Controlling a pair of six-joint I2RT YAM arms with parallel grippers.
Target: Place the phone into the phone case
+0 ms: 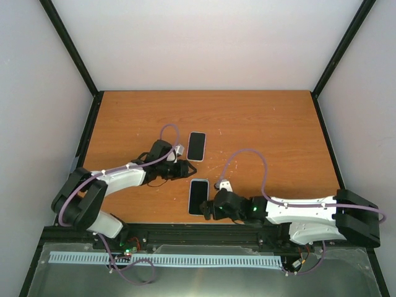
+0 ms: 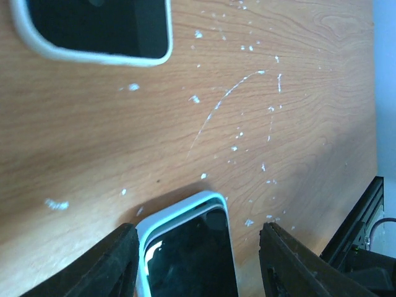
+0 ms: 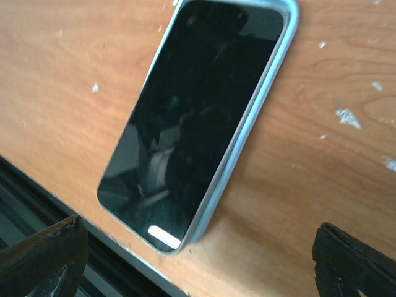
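Observation:
The phone (image 1: 198, 196) lies screen up inside a light blue phone case (image 3: 249, 124), close to the table's front edge. In the left wrist view its far end (image 2: 192, 260) sits down inside the case rim (image 2: 179, 207). My left gripper (image 1: 189, 170) is open and straddles that far end (image 2: 198, 266). Its left finger (image 2: 117, 263) is right beside the case and its right finger (image 2: 284, 263) stands apart. My right gripper (image 1: 207, 210) is wide open at the phone's near end (image 3: 198, 266) and holds nothing.
A second dark slab with a white rim (image 1: 197, 145) lies flat farther back, just beyond the left gripper (image 2: 93, 57). A black rail (image 1: 204, 232) runs along the front edge, right beside the phone (image 3: 37, 204). White scuffs (image 2: 216, 105) mark the wooden table.

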